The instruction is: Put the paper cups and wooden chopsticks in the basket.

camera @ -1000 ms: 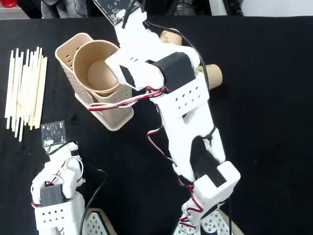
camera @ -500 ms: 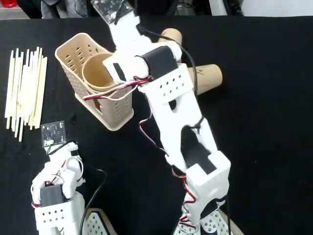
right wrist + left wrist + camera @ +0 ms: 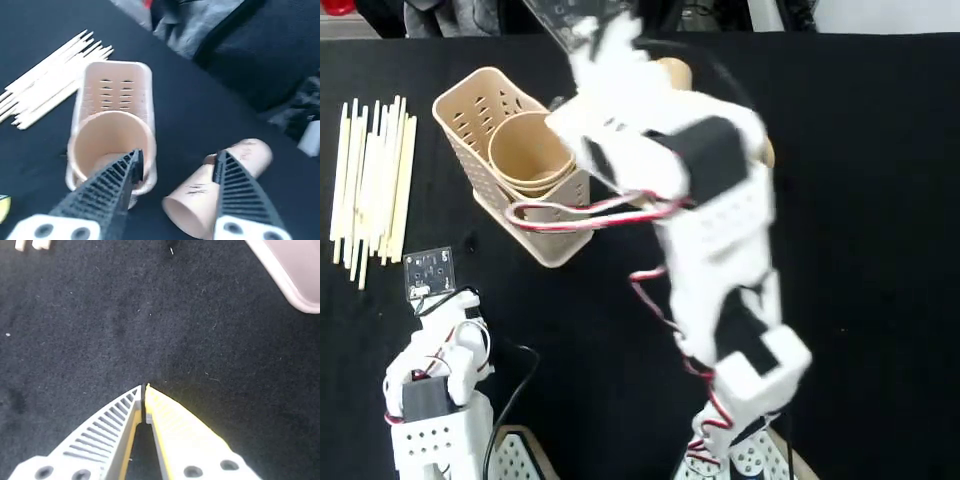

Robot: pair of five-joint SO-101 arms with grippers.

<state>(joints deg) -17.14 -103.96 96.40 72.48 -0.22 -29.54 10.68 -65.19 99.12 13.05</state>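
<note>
Paper cups (image 3: 527, 150) are already nested in the basket (image 3: 556, 236), while two more cups and the wooden chopsticks (image 3: 368, 180) are left on the desk (image 3: 860, 250), with the right gripper (image 3: 180, 154) fingers spread empty and the left gripper (image 3: 145, 388) fingers pressed together.

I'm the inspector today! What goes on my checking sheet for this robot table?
Surface: black cloth covering the table.
Job's things: paper cups nested upright in the basket; two more cups lying on their sides beside it; wooden chopsticks in a loose bundle on the cloth, outside the basket.
Clutter: nothing seen.
Pincers: left pincer shut, empty, over bare cloth; right pincer open, empty, near the basket.
Cables: red-and-white wires looping across the basket's side.
Surroundings: dark clothing behind the table.
</note>
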